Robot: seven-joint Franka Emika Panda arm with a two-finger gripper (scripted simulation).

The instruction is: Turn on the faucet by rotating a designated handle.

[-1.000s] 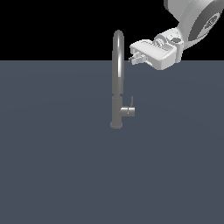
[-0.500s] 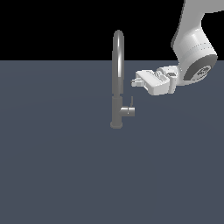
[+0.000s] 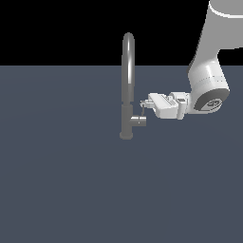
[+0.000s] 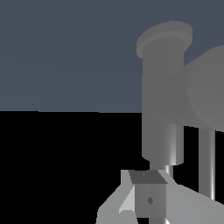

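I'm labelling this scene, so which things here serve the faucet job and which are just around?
For the job:
- faucet
- handle
- pincer, beside the handle's lever rod

Just around:
- grey surface under the faucet; nothing else shows on it

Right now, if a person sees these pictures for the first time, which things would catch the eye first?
The tall grey faucet stands alone on a dark flat surface, its arched spout rising into the black background. The white gripper reaches in sideways from the exterior view's right, its tip just above the short handle on the faucet's lower body.
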